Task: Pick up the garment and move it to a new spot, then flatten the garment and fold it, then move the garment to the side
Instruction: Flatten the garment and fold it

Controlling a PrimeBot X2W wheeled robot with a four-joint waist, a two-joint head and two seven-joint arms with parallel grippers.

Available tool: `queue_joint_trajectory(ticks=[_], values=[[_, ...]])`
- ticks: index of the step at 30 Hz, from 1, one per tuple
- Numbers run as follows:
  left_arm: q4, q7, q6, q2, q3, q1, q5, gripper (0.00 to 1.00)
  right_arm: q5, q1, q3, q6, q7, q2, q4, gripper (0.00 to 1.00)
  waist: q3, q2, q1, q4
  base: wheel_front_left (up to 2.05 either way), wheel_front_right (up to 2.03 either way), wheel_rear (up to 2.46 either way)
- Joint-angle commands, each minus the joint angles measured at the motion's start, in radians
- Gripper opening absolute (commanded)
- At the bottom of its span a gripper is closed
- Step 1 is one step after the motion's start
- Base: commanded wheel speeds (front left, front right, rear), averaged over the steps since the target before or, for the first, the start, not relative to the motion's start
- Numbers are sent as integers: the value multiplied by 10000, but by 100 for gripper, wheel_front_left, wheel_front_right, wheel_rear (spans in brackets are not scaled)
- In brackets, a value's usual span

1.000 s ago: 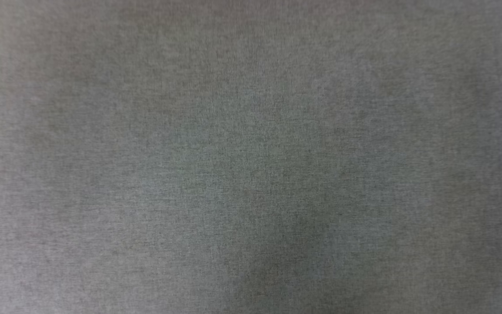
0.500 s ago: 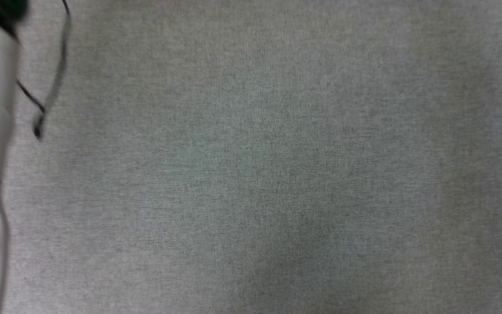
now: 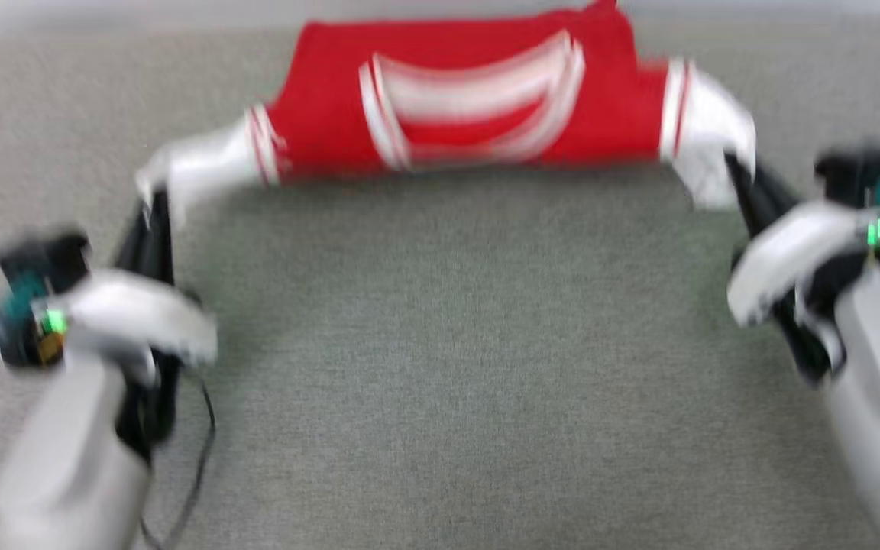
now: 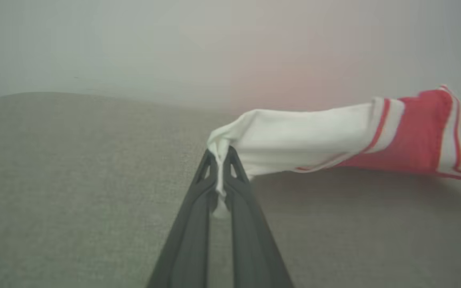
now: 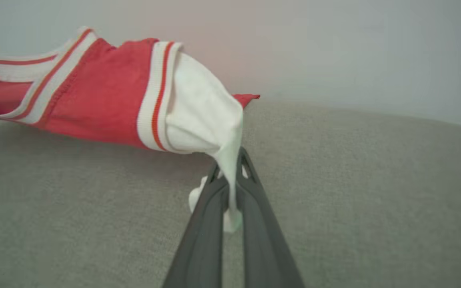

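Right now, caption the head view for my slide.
Left gripper and right gripper each pinch a white end of the garment, stretched over grey fabric.

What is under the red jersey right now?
Beneath the raised near edge of the jersey you can see the grey surface, lightly shadowed. Whatever lies under its far part is covered by the cloth itself.

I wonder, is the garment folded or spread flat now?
Neither: the garment stretches bunched between left gripper and right gripper, each pinching white lining.
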Motion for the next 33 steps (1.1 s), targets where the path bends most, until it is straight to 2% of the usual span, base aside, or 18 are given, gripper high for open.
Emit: queue_joint_trajectory(ticks=[1, 9, 15, 18, 19, 20, 21, 28, 33], values=[[-446, -65, 201, 56, 87, 912, 16, 0, 62, 855, -168, -10, 172, -113, -354, 0, -840, 0, 0, 45, 0, 0, 0], [-2797, 251, 1549, 307, 185, 5026, -237, 0, -41, 5376, -1583, -13, 1546, 21, -2949, 0, -2196, 0, 0, 48, 0, 0, 0], [-4550, 1119, 2496, 578, -106, 7076, -246, 0, -780, 8337, -2534, -13, 3181, 461, -5144, 0, -2666, 0, 0, 156, 0, 0, 0], [-5130, 1348, 2808, 634, -198, 7722, -284, 0, -1249, 9231, -2795, -11, 4015, 731, -5970, 0, -2746, 0, 0, 191, 0, 0, 0], [-5280, 1366, 2890, 635, -228, 7858, -255, 0, -1367, 9454, -2821, -11, 4294, 817, -6155, 24, -2755, 0, 0, 206, 0, 0, 0], [-5396, 1399, 2949, 639, -294, 7938, -195, 0, -1467, 9610, -2880, -11, 4501, 867, -6360, 75, -2756, 0, 0, 237, 0, 0, 0], [-5512, 1417, 2969, 617, -359, 7981, -149, 0, -1574, 9647, -2971, -11, 4602, 909, -6582, 100, -2741, 0, 0, 266, 0, 0, 0], [-5862, 1250, 2806, 603, -560, 7365, 146, 0, -1655, 8730, -3335, -8, 4512, 814, -7679, 100, -2488, 0, 0, 466, 0, 0, 0], [-6138, 1067, 2760, 653, -490, 6709, 393, 0, -1173, 6841, -4228, -7, 4168, 809, -7421, 100, -1812, 0, 0, 673, 0, 0, 0]])
